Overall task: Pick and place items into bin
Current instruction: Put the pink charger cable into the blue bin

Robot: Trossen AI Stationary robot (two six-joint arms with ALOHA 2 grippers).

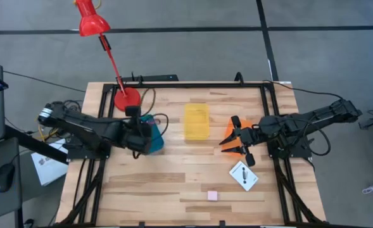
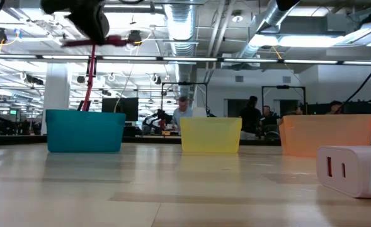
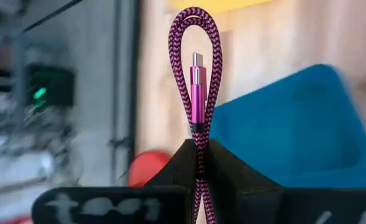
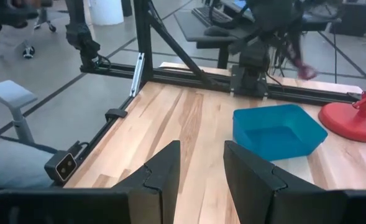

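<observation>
My left gripper [image 1: 140,130] hangs high over the teal bin [image 1: 153,138] and is shut on the pink and black braided cord [image 3: 195,68]. The low view shows it near the top edge [image 2: 87,19], well above the bin [image 2: 84,130]. My right gripper [image 1: 239,138] is open and hovers over the orange bin [image 1: 229,132]. A white square block with a black mark [image 1: 243,175] lies flat on the table near my right arm. The tiny pink cube [image 1: 213,196] sits by the near edge. My left gripper pinches the cord between its two fingers [image 3: 170,174] where the strands run side by side [image 3: 199,140]. A narrow loop with the magenta plugs [image 3: 197,93] sticks out past the fingertips. The cord is lifted clear of the table and bin, a length showing under the gripper [image 2: 109,41].
A yellow bin [image 1: 197,120] stands between the teal and orange ones. A red desk lamp has its base [image 1: 126,99] at the table's far left corner. A black frame rail [image 1: 173,83] runs around the table. Bare wood [image 1: 173,183] lies toward the near edge. People stand in the room beyond.
</observation>
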